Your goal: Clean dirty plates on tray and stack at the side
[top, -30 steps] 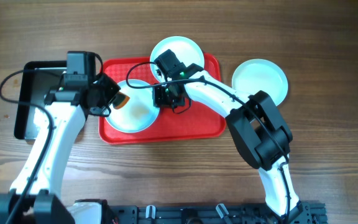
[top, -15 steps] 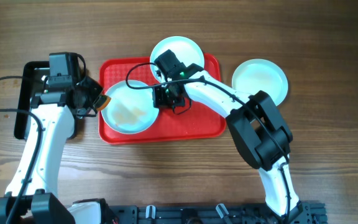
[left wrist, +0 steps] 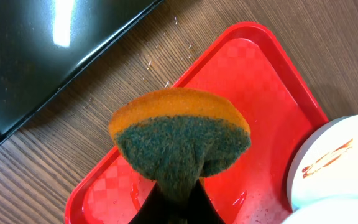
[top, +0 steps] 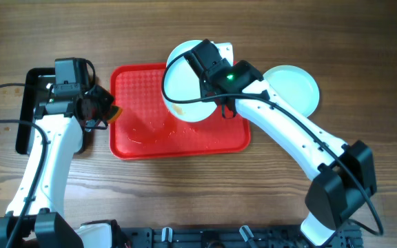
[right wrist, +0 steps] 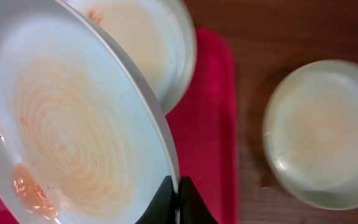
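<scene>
Closest to me, the near part of the red tray (top: 143, 103) holds no plate, only a few wet drops on its bumpy floor. Just at its left rim hangs my left gripper (top: 109, 110), its fingers pressed tight on a sponge (left wrist: 179, 137) that is orange on one side and dark green on the other. The sponge is in the air and touches nothing. Left of it a black pan (top: 26, 117) sits on the wooden table (top: 364, 41), and I cannot see anything in it. A bit farther in, my right gripper (right wrist: 176, 199) pinches the rim of one white plate (right wrist: 73, 124) and holds it up over the right half of the tray. This plate has faint orange rings inside and a small pink smear near one edge. It hides part of a second plate (right wrist: 148, 43) that lies behind it at the far rim of the tray, with a thin orange streak in it. The third plate (top: 289, 88) sits on the table just right of the tray, well apart from the other two, and it looks clean inside
</scene>
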You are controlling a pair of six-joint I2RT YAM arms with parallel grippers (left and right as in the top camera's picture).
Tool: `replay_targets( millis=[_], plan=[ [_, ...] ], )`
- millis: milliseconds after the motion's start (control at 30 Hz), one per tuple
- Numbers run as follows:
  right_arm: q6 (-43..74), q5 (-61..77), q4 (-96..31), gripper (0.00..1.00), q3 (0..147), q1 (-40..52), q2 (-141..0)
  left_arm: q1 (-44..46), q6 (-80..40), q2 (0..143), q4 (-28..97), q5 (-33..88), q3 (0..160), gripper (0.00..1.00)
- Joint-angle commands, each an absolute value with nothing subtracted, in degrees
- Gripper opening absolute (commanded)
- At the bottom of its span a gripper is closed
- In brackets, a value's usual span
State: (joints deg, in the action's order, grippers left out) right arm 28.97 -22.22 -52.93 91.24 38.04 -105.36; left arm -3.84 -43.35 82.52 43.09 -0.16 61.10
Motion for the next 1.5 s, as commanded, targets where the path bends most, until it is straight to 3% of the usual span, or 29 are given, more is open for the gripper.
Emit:
replay_targets(
  millis=[0,167,533,667,1000,1133,1333,1467],
  plan=[
    [28.47,-37.36,-53.28,0.04,91.61,39.86,-102.08,-4.08,-42.19,82.89,42.96,-0.99,61.84,0.04],
    [28.45,-44.64,-53.54,0.04,91.61,43.94,-102.04,-4.08,-42.22,82.89,42.94,-0.99,61.84,0.04],
    [28.45,-45.06,-53.45,0.04,91.61,44.84,-102.04,-4.08,-42.19,82.89,43.0,-0.97,61.84,0.04],
    [22.06,-46.28,-52.03,0.04,91.59,46.0,-102.04,-4.08,-42.22,82.91,42.94,-0.97,61.84,0.04],
    [15.03,-77.73,-46.26,0.04,91.59,59.66,-102.04,-4.08,-42.22,82.91,42.96,-0.95,61.84,0.04],
    [15.03,-83.0,-44.14,0.04,91.59,62.5,-102.04,-4.08,-42.22,82.91,43.05,-0.93,61.84,0.04],
    [15.05,-84.07,-43.03,0.04,91.59,63.2,-102.04,-4.08,-42.22,82.91,43.16,-0.93,61.84,0.04],
    [15.31,-68.12,-45.04,0.04,91.57,62.06,-102.04,-4.08,-42.22,82.91,43.16,-0.93,61.84,0.04]
  ],
)
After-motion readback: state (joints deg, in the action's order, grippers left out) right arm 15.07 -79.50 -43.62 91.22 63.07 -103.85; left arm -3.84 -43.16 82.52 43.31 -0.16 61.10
